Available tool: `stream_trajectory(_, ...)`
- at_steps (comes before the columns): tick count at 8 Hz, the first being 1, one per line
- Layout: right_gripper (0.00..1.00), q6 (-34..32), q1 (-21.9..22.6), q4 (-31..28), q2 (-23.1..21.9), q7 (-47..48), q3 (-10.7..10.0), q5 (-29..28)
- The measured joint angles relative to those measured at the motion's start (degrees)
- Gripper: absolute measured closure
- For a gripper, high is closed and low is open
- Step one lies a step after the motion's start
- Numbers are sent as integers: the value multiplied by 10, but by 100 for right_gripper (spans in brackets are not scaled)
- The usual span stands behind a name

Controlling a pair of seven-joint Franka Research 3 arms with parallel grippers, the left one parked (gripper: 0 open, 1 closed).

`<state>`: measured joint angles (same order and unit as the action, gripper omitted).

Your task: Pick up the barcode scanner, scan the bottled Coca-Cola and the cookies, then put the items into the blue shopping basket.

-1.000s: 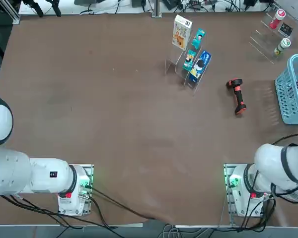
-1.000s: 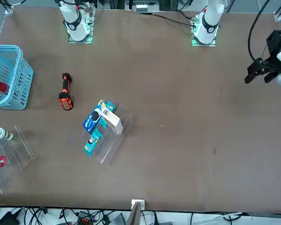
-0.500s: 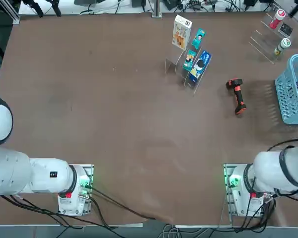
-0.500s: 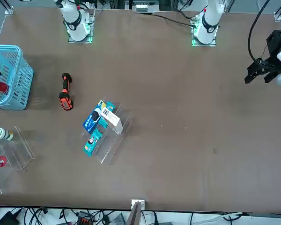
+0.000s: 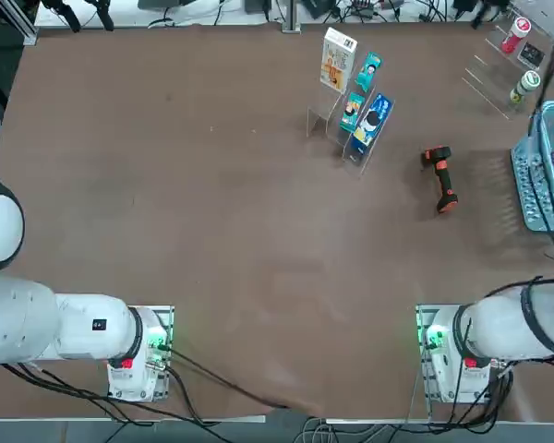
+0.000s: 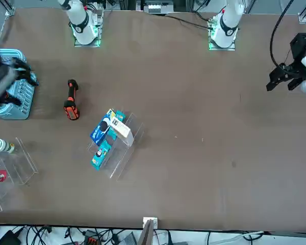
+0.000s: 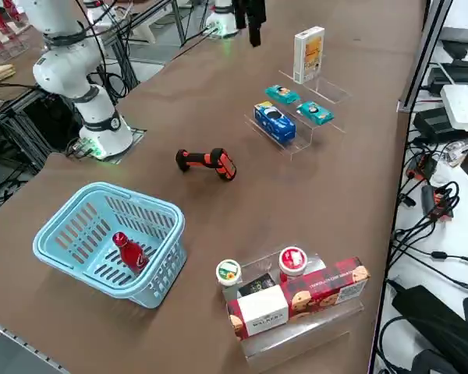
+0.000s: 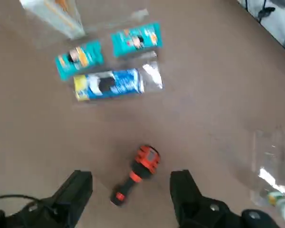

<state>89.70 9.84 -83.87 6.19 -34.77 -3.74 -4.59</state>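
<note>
Barcode scanner black, orange-red trimmed, lying flat; right gripper above, fingers spread.

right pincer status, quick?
Right pincer: open, holding nothing, in the air above the barcode scanner, which lies on the table.

A brown table fills the top view. On it lie the barcode scanner at centre right and the blue shopping basket at the right edge. Clear display stands sit at upper centre.
</note>
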Motion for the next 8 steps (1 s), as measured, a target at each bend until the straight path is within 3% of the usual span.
stream_trajectory(2,0,3,94,31,24,162,1,8)
stream_trajectory(3,0,4,122,56,45,198,0,9)
stream_trajectory(7,0,41,222,125,143,261,-1,11)
stream_trajectory(8,0,59,230,131,163,262,-1,12)
